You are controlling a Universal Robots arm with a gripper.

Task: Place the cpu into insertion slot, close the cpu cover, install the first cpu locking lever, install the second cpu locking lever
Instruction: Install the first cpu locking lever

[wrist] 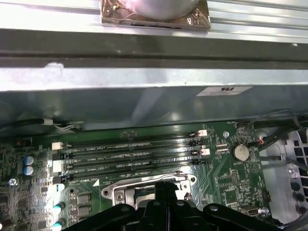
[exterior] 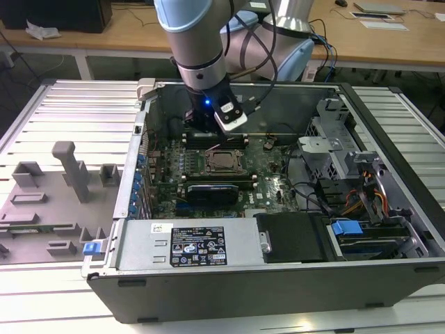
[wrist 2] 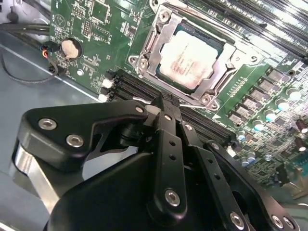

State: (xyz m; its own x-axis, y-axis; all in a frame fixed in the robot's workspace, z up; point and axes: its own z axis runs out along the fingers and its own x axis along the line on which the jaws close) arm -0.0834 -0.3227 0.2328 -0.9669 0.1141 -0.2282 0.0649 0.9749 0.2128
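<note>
The cpu (wrist 2: 190, 60) lies flat in its socket on the motherboard (exterior: 270, 158), pale face up, near the middle of the exterior view. The cpu cover (wrist 2: 153, 44) lies down around it. The tool (wrist 2: 166, 102) hangs just beside the socket, over the memory slots (wrist: 130, 154), fingers together, holding nothing. The arm (exterior: 198, 42) reaches almost vertically down from the frame's upper middle into the computer case (exterior: 208, 285).
</note>
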